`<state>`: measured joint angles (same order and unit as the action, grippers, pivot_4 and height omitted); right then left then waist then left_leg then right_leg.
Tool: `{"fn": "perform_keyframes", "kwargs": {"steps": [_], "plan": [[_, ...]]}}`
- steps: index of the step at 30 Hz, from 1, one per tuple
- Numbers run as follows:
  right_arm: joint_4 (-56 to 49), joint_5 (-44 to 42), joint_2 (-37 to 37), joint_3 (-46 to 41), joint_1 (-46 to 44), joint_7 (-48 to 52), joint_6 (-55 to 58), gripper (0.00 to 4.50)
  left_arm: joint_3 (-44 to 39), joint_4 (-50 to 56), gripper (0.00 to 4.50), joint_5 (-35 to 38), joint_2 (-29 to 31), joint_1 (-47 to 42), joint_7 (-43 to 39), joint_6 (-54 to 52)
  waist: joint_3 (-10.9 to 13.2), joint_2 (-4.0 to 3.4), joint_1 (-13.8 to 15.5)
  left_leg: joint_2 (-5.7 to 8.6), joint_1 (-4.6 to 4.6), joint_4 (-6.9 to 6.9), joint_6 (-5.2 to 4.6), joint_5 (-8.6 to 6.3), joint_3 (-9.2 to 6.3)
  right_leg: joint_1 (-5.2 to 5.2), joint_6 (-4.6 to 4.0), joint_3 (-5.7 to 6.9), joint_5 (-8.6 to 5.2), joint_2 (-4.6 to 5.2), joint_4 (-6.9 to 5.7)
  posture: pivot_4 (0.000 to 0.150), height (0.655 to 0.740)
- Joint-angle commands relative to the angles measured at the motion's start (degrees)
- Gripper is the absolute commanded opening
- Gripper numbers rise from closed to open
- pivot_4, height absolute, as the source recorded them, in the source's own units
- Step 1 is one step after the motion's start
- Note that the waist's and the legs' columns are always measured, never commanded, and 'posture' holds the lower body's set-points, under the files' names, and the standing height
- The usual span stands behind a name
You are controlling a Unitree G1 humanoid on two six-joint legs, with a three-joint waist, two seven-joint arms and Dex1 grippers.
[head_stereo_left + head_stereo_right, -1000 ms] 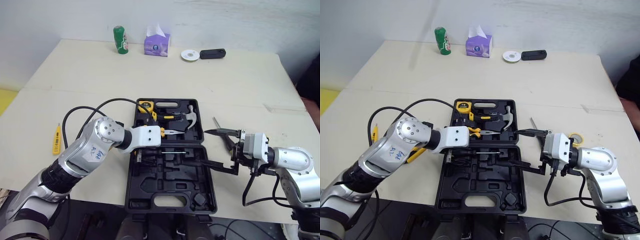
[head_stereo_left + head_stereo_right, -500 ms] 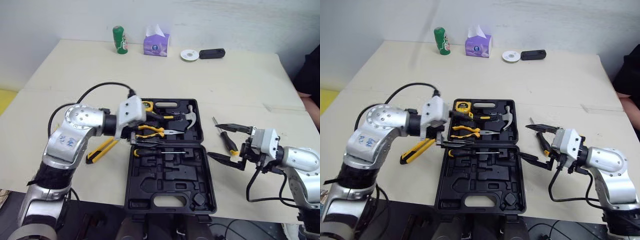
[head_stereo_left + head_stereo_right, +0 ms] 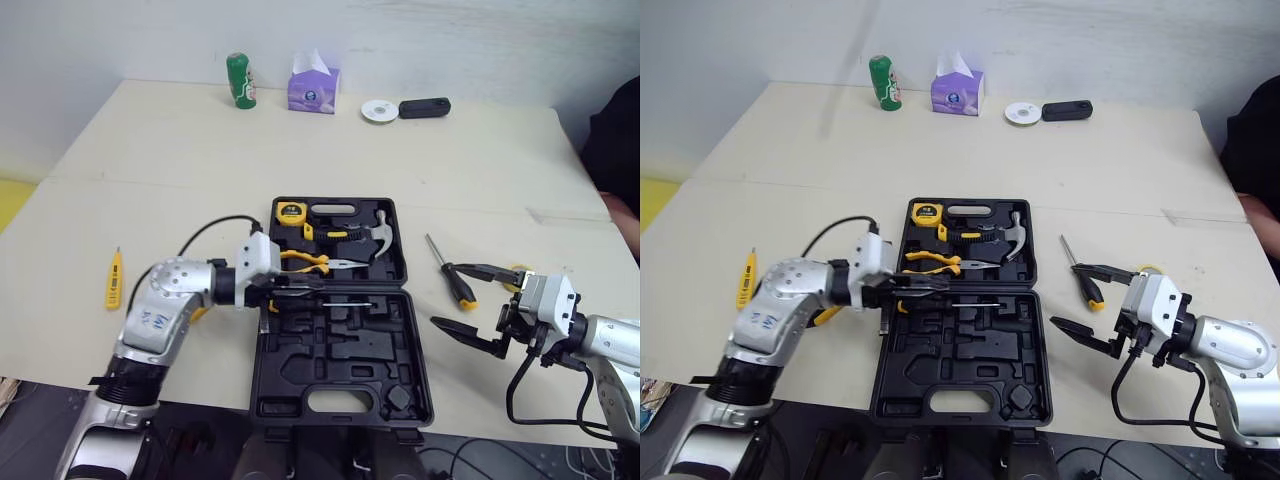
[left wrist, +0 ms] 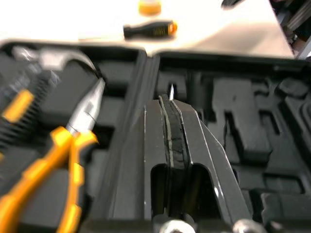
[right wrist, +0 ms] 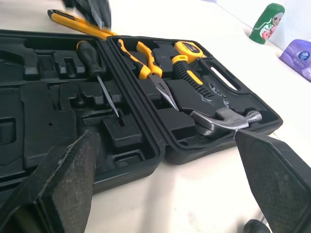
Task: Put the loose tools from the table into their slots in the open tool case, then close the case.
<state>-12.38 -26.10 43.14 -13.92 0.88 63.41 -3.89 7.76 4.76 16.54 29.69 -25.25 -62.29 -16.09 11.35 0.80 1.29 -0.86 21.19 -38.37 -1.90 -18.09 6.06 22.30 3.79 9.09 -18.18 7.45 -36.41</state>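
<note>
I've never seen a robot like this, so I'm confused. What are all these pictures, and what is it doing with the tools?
This is a robot with two arms, each ending in a gripper with two fingers. The two wide pictures come from the cameras in its head, looking down at the table. The two close-up pictures come from cameras on its wrists.

On the table lies an open black tool case. Inside are pliers, a hammer, a tape measure and a screwdriver. A loose screwdriver lies beside the case, and a yellow tester pen lies on the other side.

The left gripper is shut, over the case. The right gripper is open and empty, near the loose screwdriver.
</note>
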Motion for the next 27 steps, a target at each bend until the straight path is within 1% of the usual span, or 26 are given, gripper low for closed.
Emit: {"fn": "perform_keyframes", "kwargs": {"steps": [1, 5, 10, 15, 18, 23, 26, 27], "plan": [[-1.3, -2.0, 1.2, -1.7, -1.3, 0.5, 0.7, 4.5, 3.1, -2.6, 0.06, -5.1, 0.3, -0.1, 0.9, 6.0, 0.0, 0.0, 0.0, 0.0, 0.0, 0.0, 0.0, 0.0, 0.0, 0.0, 0.0, -0.01, 0.0, 0.01, 0.0, 0.15, 0.74], [-0.6, -2.1, 1.7, -1.7, -2.1, 0.9, 0.8, 4.5, 3.3, -3.4, 0.06, -4.8, -0.3, -0.3, 1.2, 5.3, 0.0, 0.0, 0.1, 0.0, 0.01, 0.07, 0.0, 0.0, -0.01, 0.02, 0.0, 0.0, 0.0, 0.0, 0.01, 0.15, 0.74], [-0.3, -1.7, 1.4, -1.4, -2.8, 0.9, 0.7, 4.5, 4.6, -5.1, 0.06, -7.0, -0.3, -1.0, 2.5, 4.9, 0.0, 0.0, 0.1, 0.0, 0.03, 0.05, 0.0, 0.0, -0.01, 0.01, 0.0, 0.02, 0.0, 0.01, 0.0, 0.15, 0.74], [-0.7, -2.1, 1.4, -0.9, -2.8, 1.1, 1.8, 4.5, 7.0, -5.9, 0.06, -9.1, 0.9, -1.1, 1.2, 5.5, 0.0, 0.0, 0.1, 0.0, 0.0, 0.05, 0.0, 0.0, -0.01, -0.01, 0.0, 0.02, 0.0, 0.02, 0.01, 0.15, 0.74], [-0.8, -2.1, 1.4, -0.8, -2.8, 1.0, 2.0, 4.5, 8.1, -5.9, 0.06, -10.5, 0.9, -0.7, 2.3, 3.8, 0.0, -0.02, 0.1, 0.0, -0.04, 0.06, 0.0, 0.0, -0.01, -0.03, 0.0, 0.02, 0.0, 0.02, 0.02, 0.15, 0.74], [-0.9, -1.9, 1.3, -1.0, -2.6, 0.9, 2.1, 4.5, 11.8, -6.6, 0.06, -14.1, 2.4, -0.6, 2.0, 3.8, -0.1, -0.12, 0.1, -0.01, -0.29, 0.1, -0.02, -0.02, -0.11, -0.37, 0.02, 0.07, 0.01, 0.02, 0.27, 0.15, 0.74], [-1.0, -1.8, 1.3, -0.9, -2.5, 0.7, 2.2, 4.5, 13.9, -6.7, 0.06, -15.9, 2.5, -1.0, 2.9, -0.8, -0.2, -0.23, 0.1, -0.02, -0.86, 0.29, -0.04, -0.16, -0.12, -0.97, 0.03, 0.08, 0.02, 0.01, 0.49, 0.15, 0.74], [-1.1, -1.7, 1.2, -0.8, -2.5, 0.6, 2.2, 4.5, 14.8, -6.8, 0.06, -16.7, 2.5, -1.2, 3.6, -3.7, -0.2, -0.32, 0.1, -0.03, -0.91, 0.29, -0.05, -0.23, -0.12, -1.03, 0.03, 0.08, 0.02, 0.01, 0.52, 0.15, 0.74]]}}
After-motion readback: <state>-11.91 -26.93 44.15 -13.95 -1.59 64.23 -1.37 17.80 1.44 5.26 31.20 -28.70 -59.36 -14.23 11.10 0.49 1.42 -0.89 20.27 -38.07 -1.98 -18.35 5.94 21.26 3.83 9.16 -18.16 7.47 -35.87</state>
